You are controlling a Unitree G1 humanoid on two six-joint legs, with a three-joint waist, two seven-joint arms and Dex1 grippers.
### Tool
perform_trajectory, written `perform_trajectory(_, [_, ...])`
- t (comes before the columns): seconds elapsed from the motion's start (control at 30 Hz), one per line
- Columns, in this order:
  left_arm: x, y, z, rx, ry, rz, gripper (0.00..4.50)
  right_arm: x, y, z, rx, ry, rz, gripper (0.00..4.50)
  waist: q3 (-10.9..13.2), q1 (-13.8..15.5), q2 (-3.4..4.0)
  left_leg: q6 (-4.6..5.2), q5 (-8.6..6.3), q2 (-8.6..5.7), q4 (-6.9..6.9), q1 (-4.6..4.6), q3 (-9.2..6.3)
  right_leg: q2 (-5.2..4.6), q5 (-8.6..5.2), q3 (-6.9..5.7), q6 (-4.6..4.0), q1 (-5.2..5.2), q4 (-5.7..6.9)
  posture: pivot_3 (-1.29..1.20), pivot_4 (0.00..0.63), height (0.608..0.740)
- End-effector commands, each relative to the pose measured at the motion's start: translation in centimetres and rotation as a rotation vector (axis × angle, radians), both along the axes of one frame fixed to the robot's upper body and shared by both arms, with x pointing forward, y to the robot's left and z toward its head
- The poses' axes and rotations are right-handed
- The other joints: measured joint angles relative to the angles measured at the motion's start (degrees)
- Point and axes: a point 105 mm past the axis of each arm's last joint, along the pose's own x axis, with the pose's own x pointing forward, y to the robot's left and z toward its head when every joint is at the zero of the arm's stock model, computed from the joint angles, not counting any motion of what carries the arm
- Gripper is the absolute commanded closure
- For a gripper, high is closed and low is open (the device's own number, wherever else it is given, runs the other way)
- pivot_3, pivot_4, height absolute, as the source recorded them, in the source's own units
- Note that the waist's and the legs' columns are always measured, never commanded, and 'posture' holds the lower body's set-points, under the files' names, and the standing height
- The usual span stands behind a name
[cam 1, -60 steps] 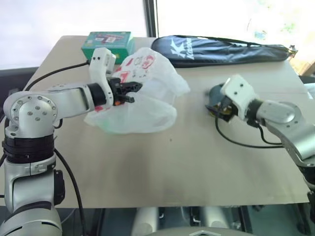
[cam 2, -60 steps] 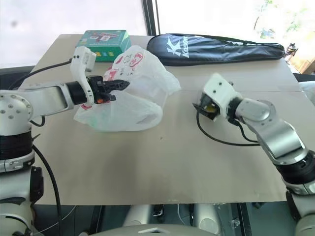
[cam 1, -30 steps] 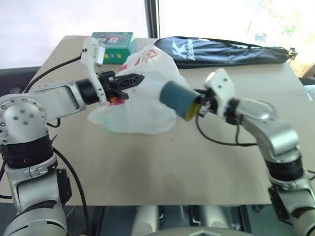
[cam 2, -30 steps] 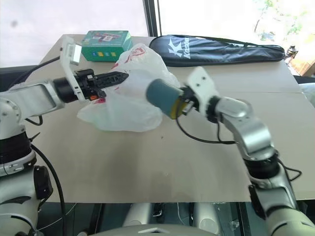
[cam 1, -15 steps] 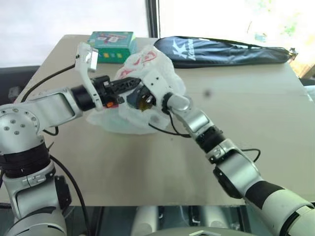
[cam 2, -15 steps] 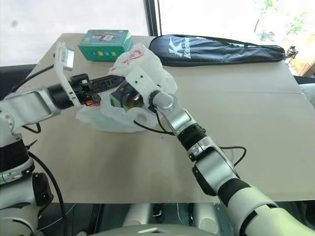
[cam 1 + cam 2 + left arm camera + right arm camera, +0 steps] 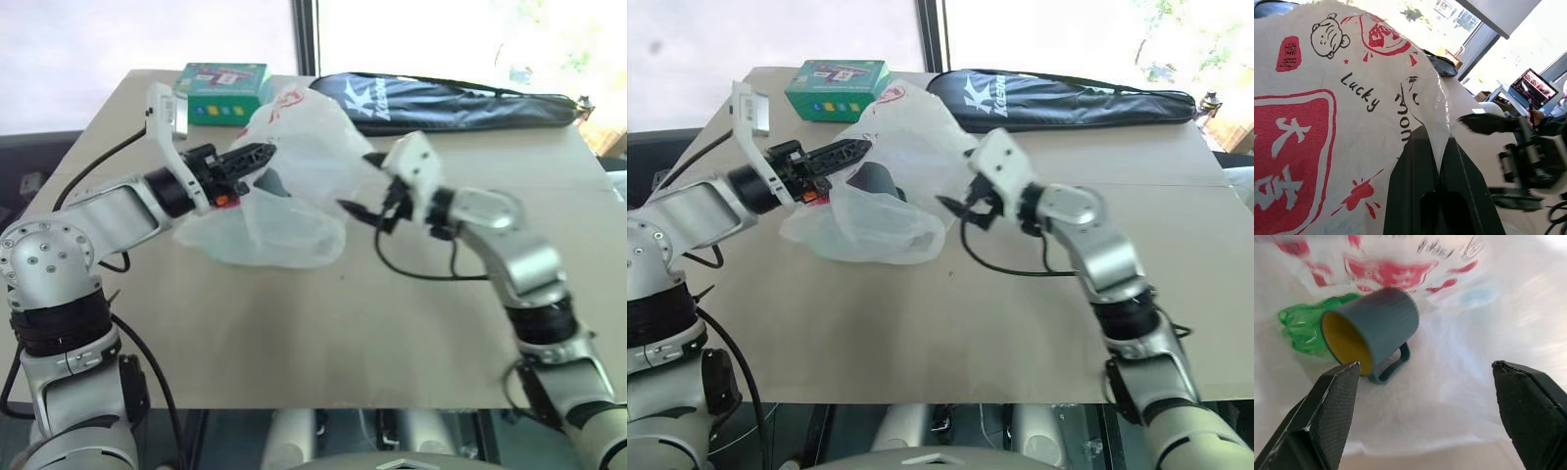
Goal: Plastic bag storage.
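Jaws of the left gripper [image 7: 257,154] clamped on the upper edge of the plastic bag [image 7: 294,186], lifting its mouth off the tan table [image 7: 392,313]. Right gripper [image 7: 957,207] spread wide and empty at the bag's opening. Inside the bag, on its side: blue-grey mug [image 7: 1374,328] with yellow interior, touching crumpled green plastic [image 7: 1303,328]. Behind the bag: green box [image 7: 223,80], black racket case [image 7: 441,98].

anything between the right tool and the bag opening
Nothing visible. The right tool is open just outside the plastic bag, whose mouth the left tool holds up; the cup lies inside.
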Motion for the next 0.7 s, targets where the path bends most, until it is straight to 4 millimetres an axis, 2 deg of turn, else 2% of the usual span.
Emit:
perform_trajectory(0.03, [-0.2, -0.6, 1.0, 0.016, -0.06, -0.038, 4.5, -0.1, -1.8, 0.2, -0.03, -0.029, -0.135, 0.13, 0.0, -0.1, -0.01, 0.0, 0.0, 0.01, 0.0, 0.0, 0.01, 0.01, 0.0, 0.01, 0.0, 0.0, 0.0, 0.0, 0.15, 0.74])
perform_trajectory(0.1, [-0.2, -1.0, 0.9, 0.032, -0.067, -0.056, 4.5, 1.4, -2.1, 0.2, 0.013, -0.014, -0.234, 0.13, 0.0, -0.2, 0.0, 0.0, 0.0, 0.01, 0.0, 0.02, 0.08, 0.01, 0.0, 0.05, 0.0, -0.03, 0.04, 0.0, 0.15, 0.74])
perform_trajectory(0.23, [-0.1, -1.4, 1.0, 0.048, -0.073, -0.073, 4.5, 3.6, 0.0, -0.1, 0.116, 0.068, -0.263, 0.13, 0.0, -0.2, 0.01, -0.06, 0.04, 0.04, 0.04, 0.02, 0.09, 0.14, 0.01, 0.05, 0.01, -0.07, 0.11, 0.0, 0.15, 0.74])
perform_trajectory(0.33, [-0.5, -1.7, 1.1, 0.077, -0.088, -0.091, 4.5, 6.3, 0.9, -0.2, 0.141, 0.082, -0.313, 0.13, 0.0, -0.1, 0.01, -0.05, 0.04, 0.04, 0.04, -0.02, 0.07, 0.26, 0.01, 0.06, 0.0, -0.07, 0.07, 0.0, 0.15, 0.74])
perform_trajectory(0.43, [-0.8, -1.8, 1.1, 0.094, -0.092, -0.089, 4.5, 8.1, 1.3, -0.4, 0.148, 0.101, -0.334, 0.89, 0.0, 0.1, 0.0, -0.04, 0.04, -0.03, 0.04, -0.08, 0.06, 0.23, 0.01, 0.05, 0.01, -0.06, -0.03, 0.0, 0.15, 0.74])
perform_trajectory(0.47, [-0.8, -1.8, 1.0, 0.1, -0.095, -0.085, 4.5, 8.5, 1.2, -0.5, 0.151, 0.107, -0.341, 1.44, 0.0, 0.1, 0.0, -0.03, 0.03, -0.05, 0.04, -0.09, 0.06, 0.22, 0.01, 0.05, 0.01, -0.06, -0.03, 0.0, 0.15, 0.74])
perform_trajectory(0.5, [-1.0, -1.8, 1.1, 0.094, -0.106, -0.088, 4.5, 8.8, 1.1, -0.4, 0.15, 0.107, -0.343, 1.72, 0.0, 0.1, 0.0, -0.03, 0.03, -0.04, 0.03, -0.1, 0.05, 0.21, 0.01, 0.04, 0.01, -0.06, -0.05, 0.0, 0.15, 0.74])
perform_trajectory(0.57, [-1.4, -2.0, 1.2, 0.106, -0.137, -0.093, 4.5, 9.1, 0.9, -0.3, 0.148, 0.102, -0.338, 2.9, 0.0, 0.1, 0.0, -0.03, 0.03, -0.04, -0.01, -0.1, 0.04, 0.21, 0.01, 0.04, 0.0, -0.06, -0.05, 0.0, 0.15, 0.74])
perform_trajectory(0.6, [-1.6, -2.1, 1.2, 0.112, -0.156, -0.098, 4.5, 9.2, 0.8, -0.2, 0.144, 0.1, -0.33, 3.24, 0.0, 0.0, 0.01, -0.03, 0.03, -0.03, -0.02, -0.1, 0.04, 0.21, 0.01, 0.05, 0.0, -0.07, -0.05, 0.0, 0.15, 0.74])
perform_trajectory(0.63, [-1.9, -2.1, 1.3, 0.131, -0.18, -0.105, 4.5, 9.2, 0.6, -0.1, 0.136, 0.096, -0.322, 3.82, 0.0, -0.1, 0.02, -0.03, 0.03, -0.02, -0.04, -0.09, 0.05, 0.18, 0.01, 0.06, 0.0, -0.08, -0.05, 0.0, 0.15, 0.74])
perform_trajectory(0.7, [-3.2, -2.3, 1.5, 0.092, -0.172, -0.197, 4.5, 9.2, 0.1, 0.0, 0.112, 0.083, -0.311, 4.45, 0.0, -0.1, 0.03, -0.04, 0.03, 0.01, -0.05, -0.09, 0.06, 0.18, 0.01, 0.07, -0.01, -0.1, -0.05, 0.0, 0.15, 0.74])
